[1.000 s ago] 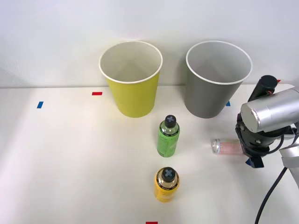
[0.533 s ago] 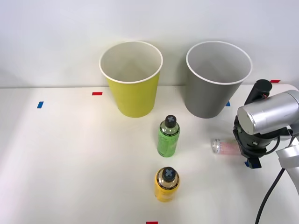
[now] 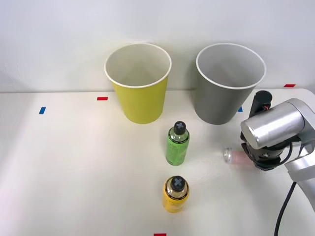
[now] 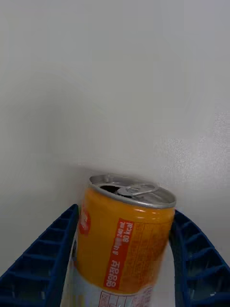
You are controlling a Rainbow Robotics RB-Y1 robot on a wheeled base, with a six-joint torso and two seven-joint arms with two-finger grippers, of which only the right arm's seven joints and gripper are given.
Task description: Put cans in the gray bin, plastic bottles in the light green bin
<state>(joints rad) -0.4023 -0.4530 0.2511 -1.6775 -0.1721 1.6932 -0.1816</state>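
The can lies on its side on the table at the right, silver end toward the bottles. My right gripper is down over its other end. In the right wrist view the blue fingers sit against both sides of the orange can, and the gripper is closing on it. The green bottle and the yellow bottle stand upright mid-table. The light green bin and the gray bin stand at the back.
Small red and blue tape marks dot the white table. A black cable hangs from the right arm near the table's front right. The bottles stand left of the can with open table between.
My right arm has turned over the can, covering more of its pink middle. The can, bottles and bins have stayed in place.
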